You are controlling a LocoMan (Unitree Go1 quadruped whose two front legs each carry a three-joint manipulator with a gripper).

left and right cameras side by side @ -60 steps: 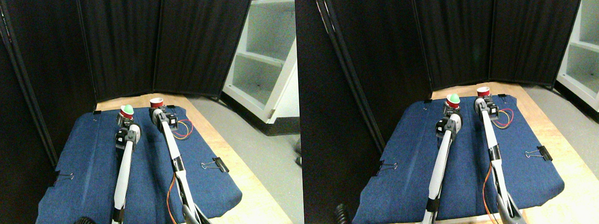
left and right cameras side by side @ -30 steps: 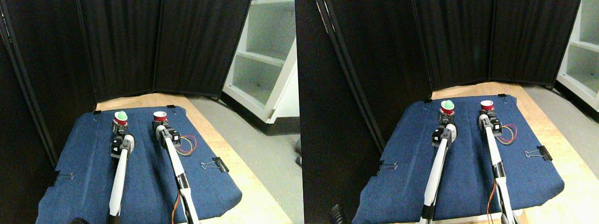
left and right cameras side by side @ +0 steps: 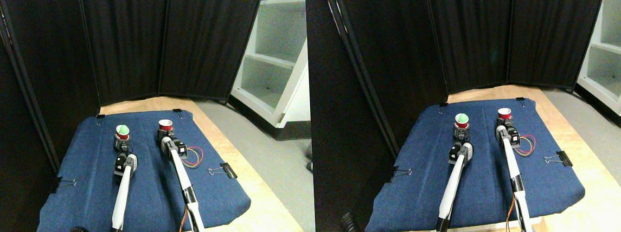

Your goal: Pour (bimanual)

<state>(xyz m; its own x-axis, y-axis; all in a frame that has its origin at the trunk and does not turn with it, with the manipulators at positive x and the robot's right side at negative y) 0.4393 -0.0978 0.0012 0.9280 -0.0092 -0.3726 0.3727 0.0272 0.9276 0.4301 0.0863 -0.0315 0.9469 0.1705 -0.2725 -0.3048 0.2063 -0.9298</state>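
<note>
Ahead of me a black folding curtain screen closes off the back and left of the room, its panels meeting at an angle. To my right stands a white shelf unit with open compartments on a grey floor. Under my reach a blue cloth is clipped over a pale wooden table, evenly lit from above.

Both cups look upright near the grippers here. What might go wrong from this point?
1. The green-lined cup sits right at the left gripper; a nudge might tip it.
2. The white-lined cup stands apart from it, so the pour might miss and land on the blue cloth.
3. The loose coloured wires beside the right gripper might snag.
</note>
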